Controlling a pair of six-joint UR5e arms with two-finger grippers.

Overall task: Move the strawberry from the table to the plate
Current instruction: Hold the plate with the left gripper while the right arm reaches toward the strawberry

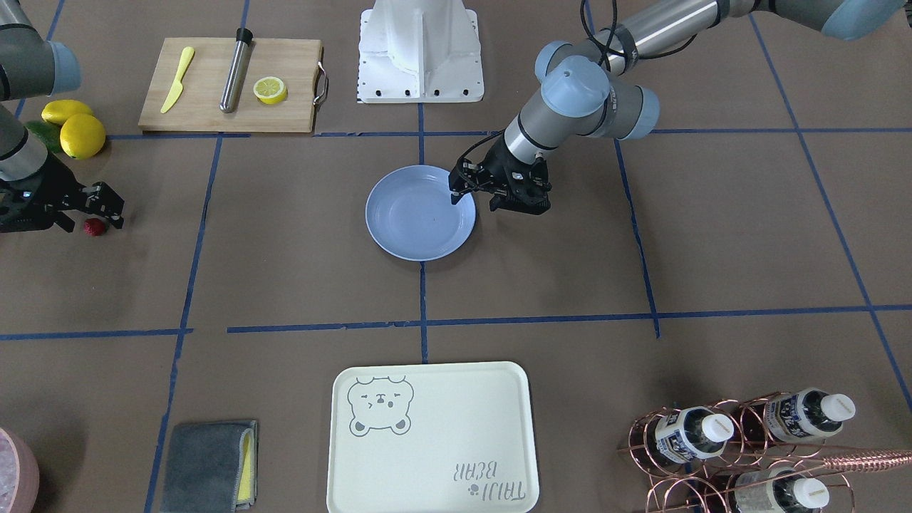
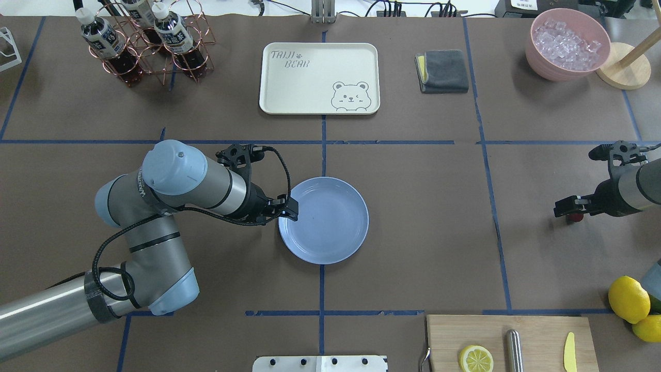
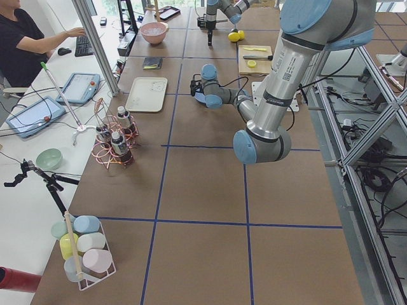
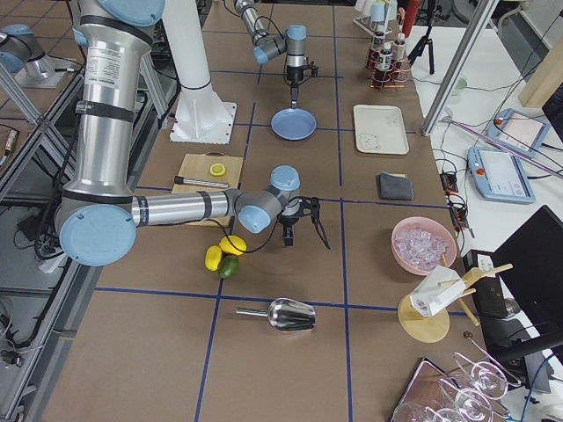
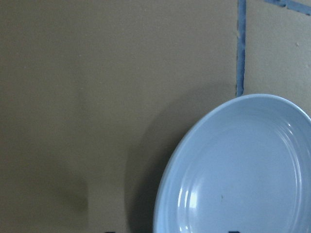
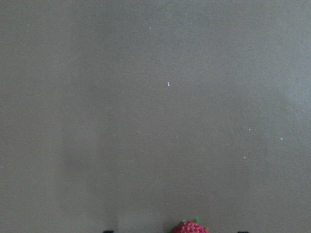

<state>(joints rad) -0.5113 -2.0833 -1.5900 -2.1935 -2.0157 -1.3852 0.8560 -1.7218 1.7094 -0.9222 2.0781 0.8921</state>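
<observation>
The wide brown paper-covered tabletop with the blue tape grid (image 2: pixel 413 243) is the biggest thing here and carries everything else.

Next in size are the arms. The left arm (image 2: pixel 170 181) comes in from the robot-side edge and bends toward the middle. The right arm (image 2: pixel 643 186) reaches out toward the tabletop's right end. That split makes sense to me, since each arm works its own half.

The round, glossy light blue plate (image 2: pixel 330 227) sits at about the centre of the tabletop with nothing in it, so I'd say no delivery has happened yet.

The left pincer (image 2: pixel 292 208) hangs right at the plate's left rim, fingers spread and holding nothing. I can't tell if it actually touches the rim. My guess is it's just parked there, out of the drop zone.

The right pincer (image 2: pixel 572 211) points straight down, low over the tabletop, with its fingers spread wide. Its wrist cam shows the berry between the two tips, not pinched. It looks lined up for the grab.

The tiny dark red bumpy strawberry (image 1: pixel 94 226) lies on the tabletop toward the right end. It's well apart from the plate and not far from the yellow lemons (image 2: pixel 627 298). Probably next is a short drop and a gentle squeeze, because something that small could roll or squirt out sideways.
</observation>
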